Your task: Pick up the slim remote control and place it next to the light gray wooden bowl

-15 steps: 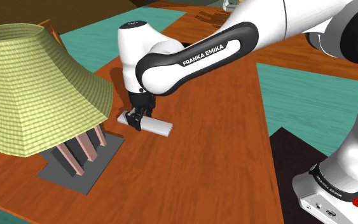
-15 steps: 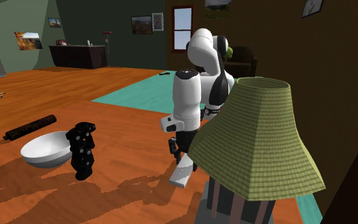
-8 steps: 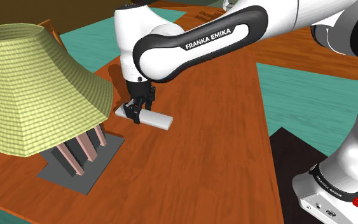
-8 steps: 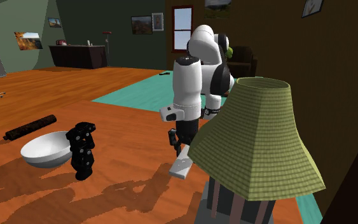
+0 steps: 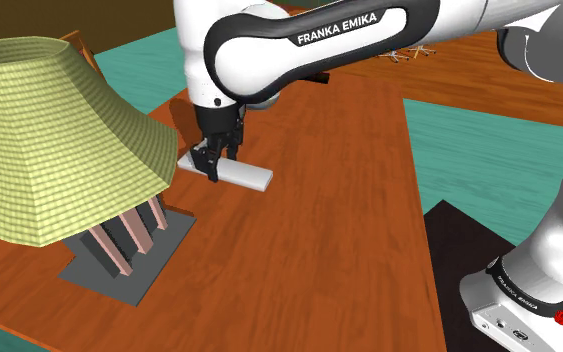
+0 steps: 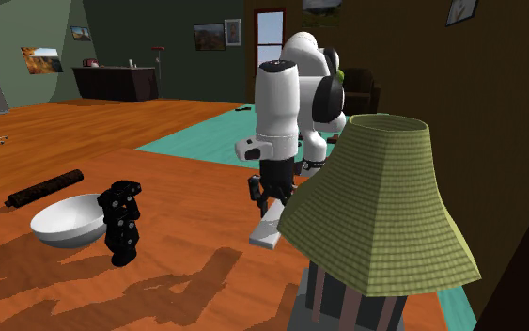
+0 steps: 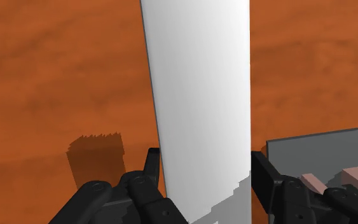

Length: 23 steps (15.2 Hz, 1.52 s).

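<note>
With end effector (image 5: pixel 209 168) pinched shut across one end of the slim remote control (image 5: pixel 241 175), holds that slab beside the woven lampshade (image 5: pixel 59 140), seemingly just clear of the worktop (image 5: pixel 319 230). Looks like the carry step: pickup made, placing not yet done. Calls next for a swing over to the light gray bowl (image 6: pixel 65 221), keeping clear of the lampshade and of the knobbly black figure (image 6: pixel 121 221) just beside the bowl, then a level set-down on bare wood. Reads as plain white, flat, long and hard-edged for the remote; smooth, shallow and rounded for the bowl; reddish grain across the worktop.
</note>
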Available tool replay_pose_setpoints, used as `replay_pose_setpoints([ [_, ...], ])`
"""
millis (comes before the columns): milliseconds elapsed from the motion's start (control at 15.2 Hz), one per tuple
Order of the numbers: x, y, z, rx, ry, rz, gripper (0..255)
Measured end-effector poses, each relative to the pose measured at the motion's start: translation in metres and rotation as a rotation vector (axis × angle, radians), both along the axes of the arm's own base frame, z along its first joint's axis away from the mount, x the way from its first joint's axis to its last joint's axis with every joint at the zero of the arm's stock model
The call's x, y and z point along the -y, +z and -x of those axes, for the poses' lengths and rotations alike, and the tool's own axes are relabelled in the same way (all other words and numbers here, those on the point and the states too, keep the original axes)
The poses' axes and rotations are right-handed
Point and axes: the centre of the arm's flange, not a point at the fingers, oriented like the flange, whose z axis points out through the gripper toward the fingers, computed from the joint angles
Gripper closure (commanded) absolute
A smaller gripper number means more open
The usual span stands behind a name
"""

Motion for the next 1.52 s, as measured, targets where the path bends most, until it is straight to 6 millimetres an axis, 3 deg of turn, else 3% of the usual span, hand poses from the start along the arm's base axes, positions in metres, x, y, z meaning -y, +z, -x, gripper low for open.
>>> replay_pose_setpoints([
  [528,0.006,0.04,-0.003,0.0,0.0,0.0,255],
  [1518,0.179,0.044,-0.082,0.0,-0.001,0.0,255],
])
